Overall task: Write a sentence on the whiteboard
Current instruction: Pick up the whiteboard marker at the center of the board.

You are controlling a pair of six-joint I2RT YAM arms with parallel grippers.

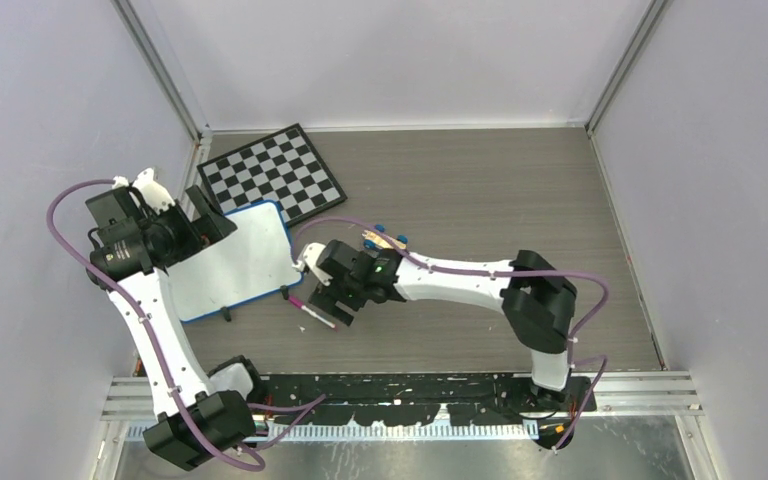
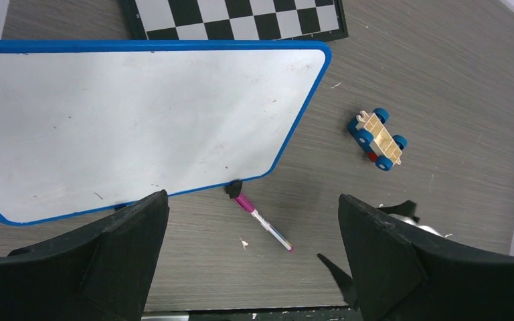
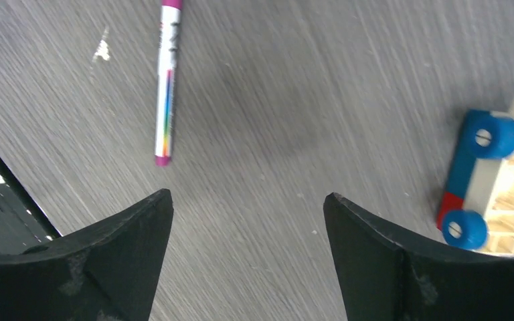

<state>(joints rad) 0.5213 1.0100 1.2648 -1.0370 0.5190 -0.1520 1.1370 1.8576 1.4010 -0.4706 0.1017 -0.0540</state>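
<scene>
The whiteboard (image 1: 230,262) lies on the table's left side, white with a blue frame; in the left wrist view (image 2: 140,120) its surface shows only faint smudges and no written sentence. A pink-capped marker (image 1: 312,313) lies on the table just off the board's near right corner, its cap end by a black foot (image 2: 234,188). My left gripper (image 1: 210,218) hovers over the board's left part, open and empty (image 2: 251,196). My right gripper (image 1: 328,303) is open and empty above the marker, which lies up and left of its fingers (image 3: 165,87).
A black-and-white chessboard (image 1: 272,172) lies behind the whiteboard, touching or overlapping its far edge. A small toy car with blue wheels (image 1: 382,238) sits right of the board, close to my right wrist (image 3: 495,174). Walls enclose the table on three sides.
</scene>
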